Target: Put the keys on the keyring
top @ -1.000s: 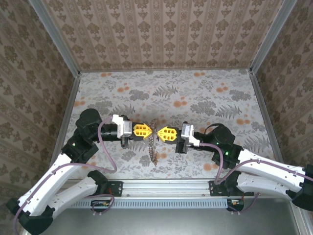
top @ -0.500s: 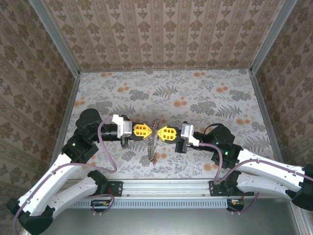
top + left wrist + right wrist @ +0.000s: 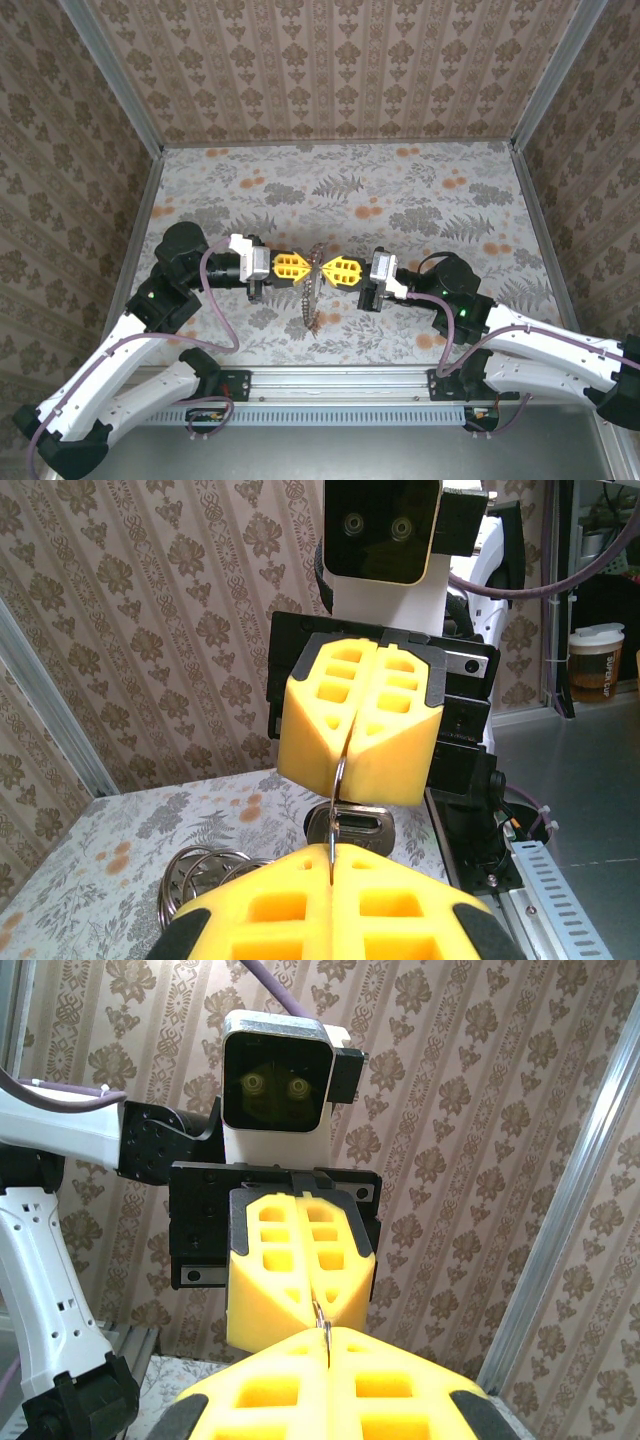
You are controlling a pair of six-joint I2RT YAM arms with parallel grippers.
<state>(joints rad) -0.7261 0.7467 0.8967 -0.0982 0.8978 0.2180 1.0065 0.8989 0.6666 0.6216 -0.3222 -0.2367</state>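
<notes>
our left gripper [image 3: 303,266] and right gripper [image 3: 327,270] meet tip to tip, both clamped on the keyring [image 3: 340,780], whose wire bridges them; the keys [image 3: 360,830] dangle just below, equally near both arms.

A robot lab test cell: damask-wallpapered panels [image 3: 330,60] in aluminium framing [image 3: 116,75] enclose a fern-printed tabletop [image 3: 420,190], with a metal mounting rail [image 3: 330,383] along its near edge.
</notes>
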